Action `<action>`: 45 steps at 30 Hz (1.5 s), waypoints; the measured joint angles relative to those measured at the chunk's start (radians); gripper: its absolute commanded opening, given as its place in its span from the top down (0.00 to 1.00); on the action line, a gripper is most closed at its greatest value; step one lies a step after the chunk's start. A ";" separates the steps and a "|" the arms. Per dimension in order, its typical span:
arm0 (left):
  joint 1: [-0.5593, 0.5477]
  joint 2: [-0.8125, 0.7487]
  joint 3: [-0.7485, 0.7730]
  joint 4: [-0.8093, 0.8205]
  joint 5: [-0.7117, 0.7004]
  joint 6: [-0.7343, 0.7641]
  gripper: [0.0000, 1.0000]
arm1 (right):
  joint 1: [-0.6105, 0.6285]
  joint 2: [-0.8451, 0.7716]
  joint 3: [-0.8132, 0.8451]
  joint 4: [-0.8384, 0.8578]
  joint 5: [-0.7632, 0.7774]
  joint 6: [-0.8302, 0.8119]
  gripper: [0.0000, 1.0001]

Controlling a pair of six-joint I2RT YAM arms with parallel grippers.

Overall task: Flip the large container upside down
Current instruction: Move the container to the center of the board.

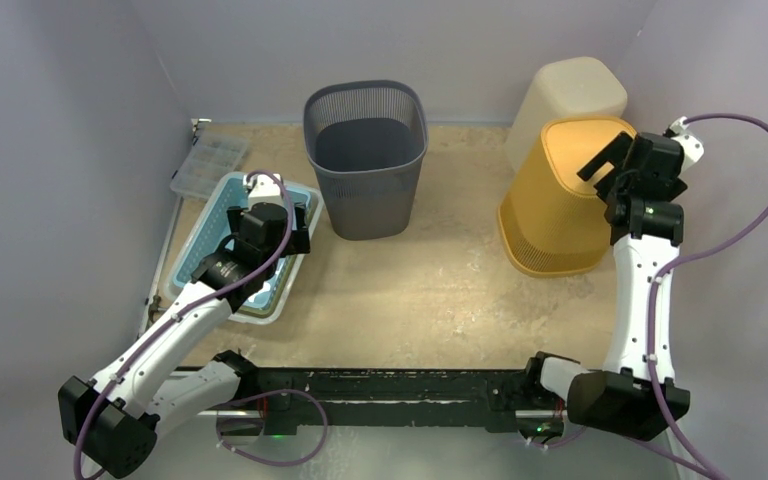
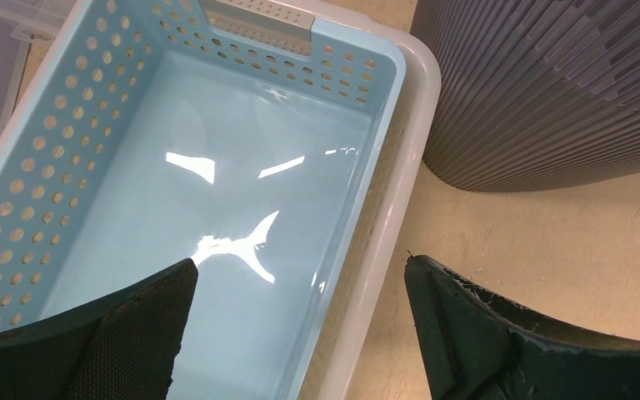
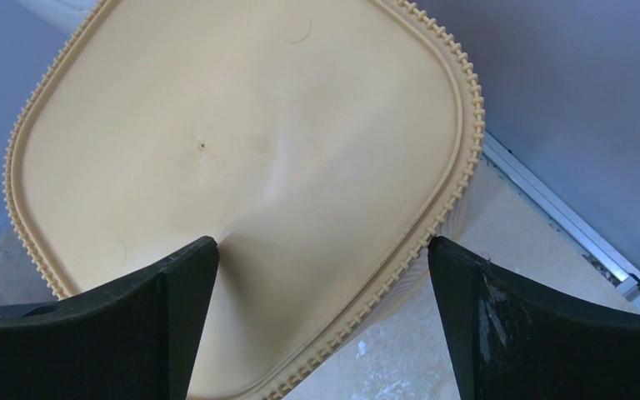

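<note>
A yellow ribbed container (image 1: 550, 215) stands upside down on the table at the right, its flat base up. The base fills the right wrist view (image 3: 242, 125). My right gripper (image 1: 610, 165) is open and empty just above the base's right edge, its jaws (image 3: 323, 246) straddling the toothed rim without touching it. A grey ribbed bin (image 1: 365, 165) stands upright at the back centre, mouth up. My left gripper (image 1: 295, 225) is open and empty over the right side of a light blue basket (image 1: 215, 215), (image 2: 133, 167); its fingertips span the basket's right wall (image 2: 300, 267).
A cream container (image 1: 565, 95) stands upside down behind the yellow one against the back wall. The blue basket sits inside a white tray (image 2: 400, 192). A clear compartment box (image 1: 208, 165) lies at the back left. The grey bin's wall (image 2: 550, 83) is close to the tray's right.
</note>
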 measured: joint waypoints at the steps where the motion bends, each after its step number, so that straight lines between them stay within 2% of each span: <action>1: 0.000 0.002 0.000 0.000 0.000 0.000 0.06 | -0.007 0.007 0.008 0.000 -0.005 -0.005 0.03; 8: 0.000 0.014 0.000 0.000 0.000 0.000 0.06 | -0.018 -0.047 0.032 -0.032 -0.050 -0.062 0.01; 11: 0.000 0.016 0.000 0.000 0.000 0.000 0.06 | -0.019 -0.096 0.084 -0.047 -0.113 -0.088 0.04; 14: 0.000 0.019 0.000 0.000 0.000 0.000 0.06 | -0.020 -0.121 0.132 -0.042 -0.256 -0.113 0.08; 17: 0.000 0.025 0.000 0.000 0.000 0.000 0.06 | -0.008 -0.128 0.130 -0.027 -0.458 -0.116 0.07; 19: 0.000 0.027 0.000 0.000 0.000 0.000 0.06 | 0.046 -0.117 0.122 -0.025 -0.506 -0.112 0.06; 23: 0.000 0.029 0.000 0.000 0.000 0.000 0.06 | 0.309 -0.037 0.120 -0.026 -0.455 -0.096 0.10; 26: 0.000 0.032 0.000 0.000 0.000 0.000 0.06 | 0.430 0.046 0.112 -0.033 -0.389 -0.080 0.10; 29: 0.000 0.033 0.000 0.000 0.000 0.000 0.06 | 0.444 0.101 0.084 -0.047 -0.289 -0.072 0.10; 35: 0.000 0.036 0.000 0.000 0.000 0.000 0.06 | 0.440 0.150 0.035 -0.064 -0.104 -0.070 0.03; 45: 0.000 0.043 0.000 0.000 0.000 0.000 0.06 | 0.418 0.236 0.039 -0.031 0.011 -0.137 0.01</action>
